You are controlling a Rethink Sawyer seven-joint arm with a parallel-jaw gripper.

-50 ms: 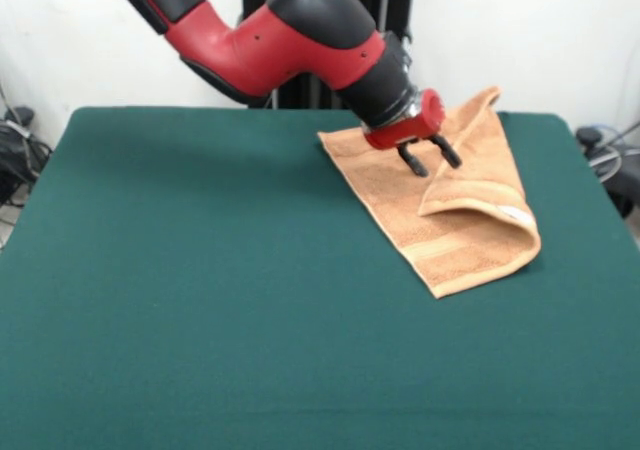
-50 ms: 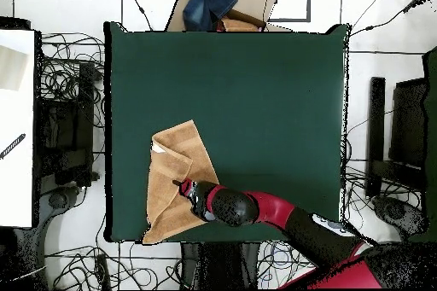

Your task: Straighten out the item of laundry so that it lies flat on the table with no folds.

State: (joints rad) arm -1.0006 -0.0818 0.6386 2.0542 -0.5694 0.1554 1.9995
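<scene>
The orange-tan towel [image 1: 455, 210] lies at the right far part of the green table [image 1: 200, 290]. Its right side is folded over toward the middle, and the small white label [image 1: 515, 213] shows on that flap. One corner hangs past the table's far edge. My gripper [image 1: 432, 160] is open just above the towel's middle, by the edge of the folded flap, with nothing between its fingers. Seen from overhead, the towel [image 2: 173, 177] is at the table's lower left, and the gripper [image 2: 184, 189] is over its right half.
Beyond the table's [image 2: 256, 91] top edge in the overhead view stands a cardboard box [image 2: 247, 4] with blue cloth [image 2: 210, 2] on it. Cables [image 2: 68, 74] lie on the floor all around. A white surface [image 2: 17, 125] is at the left.
</scene>
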